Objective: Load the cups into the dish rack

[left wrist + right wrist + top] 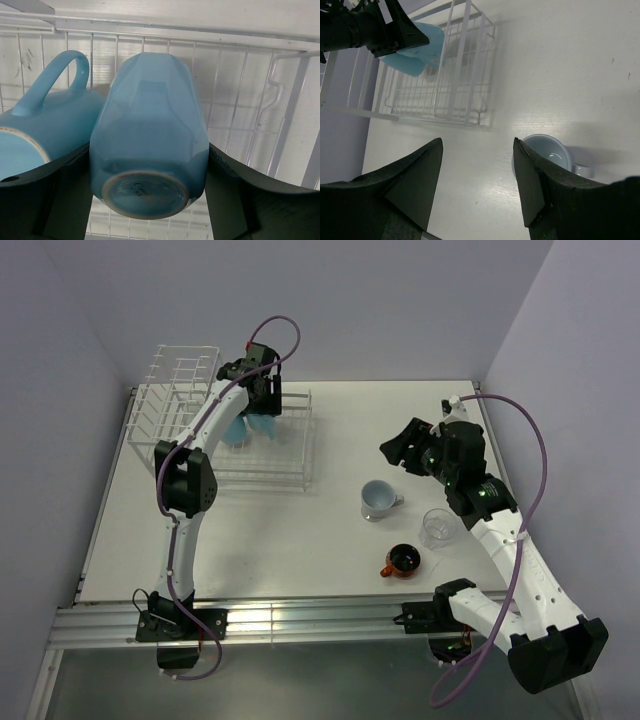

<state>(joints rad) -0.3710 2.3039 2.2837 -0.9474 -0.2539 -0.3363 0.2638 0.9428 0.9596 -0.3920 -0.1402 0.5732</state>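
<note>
My left gripper (262, 400) is over the dish rack (300, 455), shut on an upside-down light blue mug (264, 427). In the left wrist view this mug (150, 125) sits base toward the camera between my fingers (55, 200), just above the rack wires (235, 125). A second light blue mug (45, 125) lies in the rack on its left. My right gripper (397, 448) is open and empty above the table. The pale grey-blue mug (378, 499), the glass tumbler (437, 527) and the orange-red cup (402, 560) stand on the table. The right wrist view shows the grey-blue mug (545, 152) beside my right finger.
The rack's tall upright grid (175, 390) stands at the back left, close to the wall. In the right wrist view the rack (445, 95) and my left gripper (370, 30) show at the upper left. The table's right edge (505, 470) runs near my right arm.
</note>
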